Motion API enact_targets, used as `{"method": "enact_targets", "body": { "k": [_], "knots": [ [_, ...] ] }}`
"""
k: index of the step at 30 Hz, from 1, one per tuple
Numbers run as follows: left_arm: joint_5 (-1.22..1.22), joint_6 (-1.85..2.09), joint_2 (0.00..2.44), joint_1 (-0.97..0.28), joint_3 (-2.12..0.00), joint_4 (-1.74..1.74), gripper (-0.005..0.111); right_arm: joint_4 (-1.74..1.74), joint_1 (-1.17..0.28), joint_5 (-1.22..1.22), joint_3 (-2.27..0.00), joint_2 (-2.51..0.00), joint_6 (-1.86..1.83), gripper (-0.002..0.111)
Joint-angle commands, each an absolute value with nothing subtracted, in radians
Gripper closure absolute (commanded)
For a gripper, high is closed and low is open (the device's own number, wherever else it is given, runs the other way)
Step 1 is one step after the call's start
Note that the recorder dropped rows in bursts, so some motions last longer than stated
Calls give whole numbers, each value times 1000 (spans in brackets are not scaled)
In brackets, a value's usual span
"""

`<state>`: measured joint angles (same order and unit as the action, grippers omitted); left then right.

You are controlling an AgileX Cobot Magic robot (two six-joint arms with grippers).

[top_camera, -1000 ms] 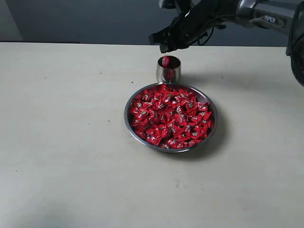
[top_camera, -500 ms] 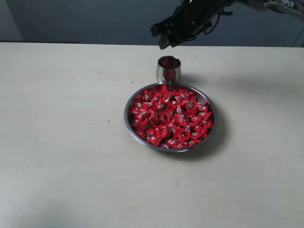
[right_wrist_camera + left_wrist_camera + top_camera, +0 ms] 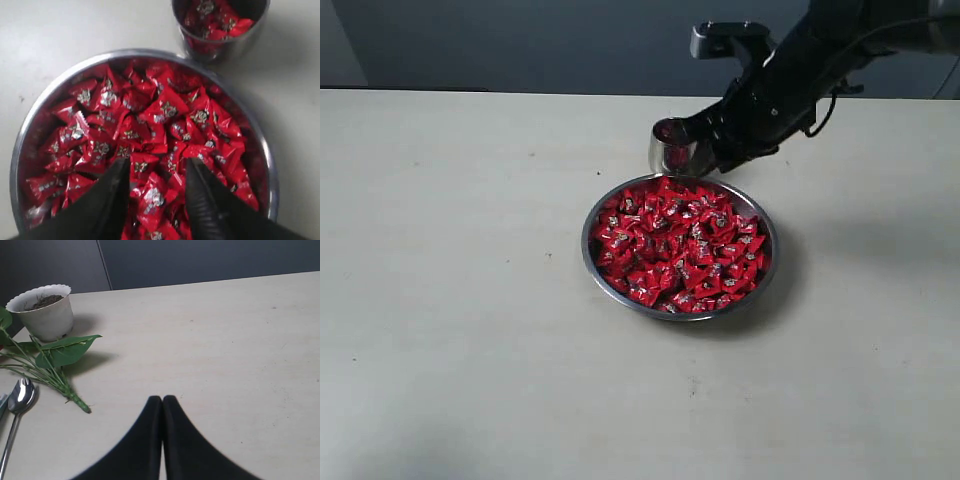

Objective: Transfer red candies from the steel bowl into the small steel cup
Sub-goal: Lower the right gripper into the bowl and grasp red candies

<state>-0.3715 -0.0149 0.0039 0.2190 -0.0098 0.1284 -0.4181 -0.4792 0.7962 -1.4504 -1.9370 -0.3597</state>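
Note:
The steel bowl sits mid-table, heaped with red candies. Just behind it stands the small steel cup, with a few red candies inside. My right gripper hangs well above the bowl's far part, partly covering the cup. In the right wrist view the right gripper is open, fingers spread above the red candies in the bowl, nothing held; the cup lies beyond. My left gripper is shut and empty over bare table, away from the bowl.
Near the left gripper are a white flower pot, a leafy green stem and a steel spoon. The pale table spreads wide around the bowl.
My right arm has come forward from behind the cup to a spot over the bowl's far part. The bowl and cup have not moved.

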Motion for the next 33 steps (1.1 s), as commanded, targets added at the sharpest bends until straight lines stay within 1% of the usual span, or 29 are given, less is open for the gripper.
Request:
{"method": "enact_targets", "body": {
  "k": [1,12,22,33],
  "knots": [
    [-366,-19,0,218,-4,124,106,-524,-510,704,-1281,-1874,-478,72],
    [-366,-19,0,218,-4,124,106,-520,-597,692,-1222,-1920,-505,72],
    [-366,-19,0,218,-4,124,106,-506,-599,627,-1222,-2011,-496,72],
    [-366,-19,0,218,-4,124,106,-505,-599,603,-1222,-2020,-486,72]
  ]
}}
